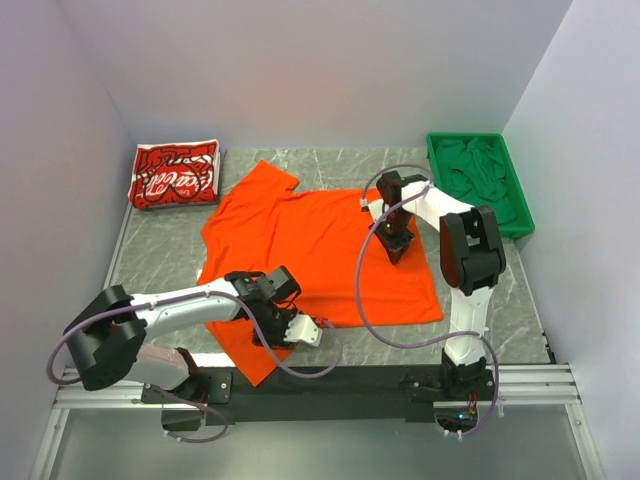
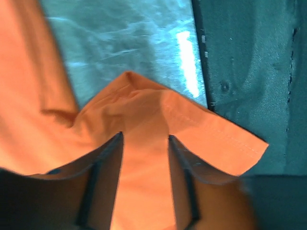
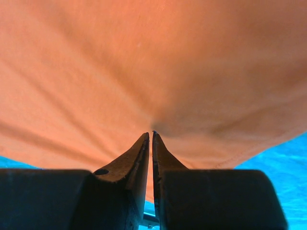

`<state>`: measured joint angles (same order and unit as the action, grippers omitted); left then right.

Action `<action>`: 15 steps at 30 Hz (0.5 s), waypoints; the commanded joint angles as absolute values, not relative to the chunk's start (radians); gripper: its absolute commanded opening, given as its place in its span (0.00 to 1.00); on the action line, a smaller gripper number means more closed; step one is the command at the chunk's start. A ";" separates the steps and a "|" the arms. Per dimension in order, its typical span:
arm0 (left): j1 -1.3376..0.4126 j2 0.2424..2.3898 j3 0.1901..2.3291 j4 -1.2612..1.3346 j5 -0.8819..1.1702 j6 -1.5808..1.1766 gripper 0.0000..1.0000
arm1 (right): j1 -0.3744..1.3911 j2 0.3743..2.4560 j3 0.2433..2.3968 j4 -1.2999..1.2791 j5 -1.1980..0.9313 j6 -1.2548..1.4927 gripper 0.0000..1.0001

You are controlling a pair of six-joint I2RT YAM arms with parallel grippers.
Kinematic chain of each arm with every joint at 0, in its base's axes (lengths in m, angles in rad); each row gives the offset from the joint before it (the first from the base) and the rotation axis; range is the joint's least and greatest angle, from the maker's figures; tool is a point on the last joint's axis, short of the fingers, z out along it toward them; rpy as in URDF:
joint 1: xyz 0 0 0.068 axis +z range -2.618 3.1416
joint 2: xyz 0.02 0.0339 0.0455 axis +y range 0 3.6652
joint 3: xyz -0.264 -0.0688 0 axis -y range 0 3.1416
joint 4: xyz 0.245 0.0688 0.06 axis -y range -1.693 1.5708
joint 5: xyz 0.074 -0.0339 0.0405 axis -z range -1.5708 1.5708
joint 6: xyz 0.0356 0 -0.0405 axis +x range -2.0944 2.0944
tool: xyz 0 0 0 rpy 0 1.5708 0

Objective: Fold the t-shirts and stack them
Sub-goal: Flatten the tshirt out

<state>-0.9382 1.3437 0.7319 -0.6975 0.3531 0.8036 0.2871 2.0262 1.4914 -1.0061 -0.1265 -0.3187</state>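
Note:
The orange t-shirt (image 1: 310, 240) lies spread flat on the middle of the table. The red t-shirt with white print (image 1: 175, 175) lies folded at the back left. My left gripper (image 1: 303, 330) is at the orange shirt's near-left sleeve. In the left wrist view (image 2: 144, 135) its jaws are open, with the sleeve cloth (image 2: 144, 105) between and below them. My right gripper (image 1: 397, 243) is down on the shirt's right side. In the right wrist view (image 3: 151, 132) its jaws are shut, pinching a pucker of the orange cloth (image 3: 144, 62).
A green tray (image 1: 466, 137) holding green cloth stands at the back right, close to the right arm. The near table edge, with the black mounting rail (image 1: 330, 385), lies just beside the left gripper. Grey marble tabletop (image 2: 129, 38) shows past the sleeve.

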 commanded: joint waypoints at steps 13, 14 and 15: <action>-1.014 1.387 0.703 -0.883 0.471 1.034 0.05 | 0.276 2.126 1.528 -1.026 -0.103 -0.288 0.13; -1.015 1.391 0.706 -0.905 0.475 1.058 0.04 | 0.275 2.126 1.525 -1.028 -0.098 -0.290 0.13; -1.022 1.393 0.706 -0.945 0.480 1.101 0.04 | 0.275 2.125 1.522 -1.025 -0.094 -0.290 0.13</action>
<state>-1.0050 1.3895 0.7052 -0.8055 0.4088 0.9752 0.2863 2.0876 1.5135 -1.0321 -0.1211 -0.2928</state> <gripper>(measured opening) 0.051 0.135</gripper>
